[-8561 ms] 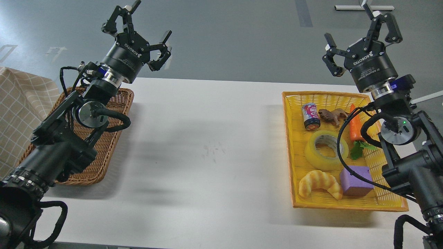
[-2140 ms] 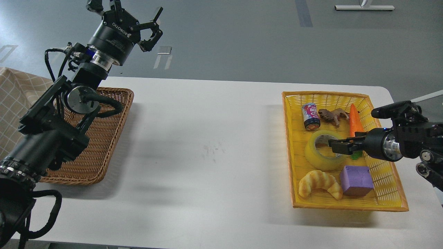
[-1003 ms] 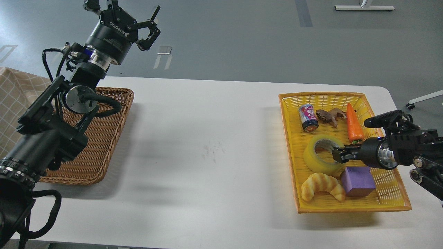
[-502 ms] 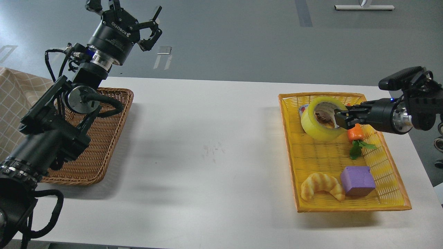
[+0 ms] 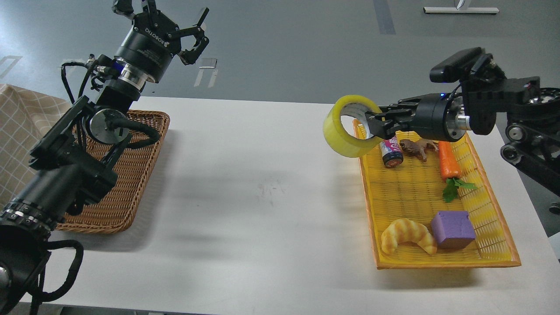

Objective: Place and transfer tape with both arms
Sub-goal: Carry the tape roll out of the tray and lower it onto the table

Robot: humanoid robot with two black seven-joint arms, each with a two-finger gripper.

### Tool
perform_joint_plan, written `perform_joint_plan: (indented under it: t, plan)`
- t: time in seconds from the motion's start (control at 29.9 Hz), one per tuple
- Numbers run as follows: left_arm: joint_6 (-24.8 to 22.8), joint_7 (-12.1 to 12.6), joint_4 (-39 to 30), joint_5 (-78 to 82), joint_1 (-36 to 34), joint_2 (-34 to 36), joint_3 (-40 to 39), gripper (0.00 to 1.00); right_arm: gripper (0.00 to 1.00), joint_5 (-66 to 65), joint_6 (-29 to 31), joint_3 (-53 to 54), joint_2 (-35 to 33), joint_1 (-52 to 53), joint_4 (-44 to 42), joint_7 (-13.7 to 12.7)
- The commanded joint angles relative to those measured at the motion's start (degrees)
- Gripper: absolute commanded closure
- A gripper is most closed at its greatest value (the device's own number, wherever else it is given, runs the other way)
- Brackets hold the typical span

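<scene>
The yellow tape roll (image 5: pixel 348 131) hangs in the air over the left rim of the yellow basket (image 5: pixel 494 205). My right gripper (image 5: pixel 377 124) is shut on the roll's right wall, with one finger inside the core, and points left. My left gripper (image 5: pixel 168 19) is open and empty, raised high above the far end of the brown wicker basket (image 5: pixel 131 175) at the left.
The yellow basket holds a small can (image 5: pixel 392 154), a brown toy animal (image 5: pixel 418 148), a carrot (image 5: pixel 448 159), a croissant (image 5: pixel 407 234) and a purple block (image 5: pixel 453 229). A checked cloth (image 5: pixel 22 131) lies at the far left. The white table (image 5: pixel 262 188) spans between the baskets.
My right gripper has lifted the tape out of the yellow basket and carried it up and to the left, past the basket's left rim. The left arm has barely moved.
</scene>
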Motion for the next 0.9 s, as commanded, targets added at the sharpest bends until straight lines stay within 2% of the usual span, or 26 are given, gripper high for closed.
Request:
perform_joint_plan:
  t: [0.0, 0.4, 0.6, 0.87]
  plan:
    - [0.0, 0.01, -0.01, 0.0, -0.35, -0.28, 0.02, 0.02, 1.0, -0.03, 0.0, -3.41, 5.82, 2.44, -3.38, -0.05]
    - [0.0, 0.01, -0.28, 0.0, -1.67, -0.81, 0.02, 0.02, 1.0, -0.12, 0.0, -9.48, 23.4, 5.35, -17.97, -0.05]
    - [0.0, 0.01, -0.89, 0.0, -1.66, -0.89, 0.02, 0.02, 1.0, -0.29, 0.0, -12.11, 29.73, 5.35, -23.51, -0.05]
    - [0.0, 0.01, -0.98, 0.0, -1.66, -0.89, 0.02, 0.02, 1.0, -0.56, 0.0, -13.0, 33.17, 4.82, -26.33, -0.05]
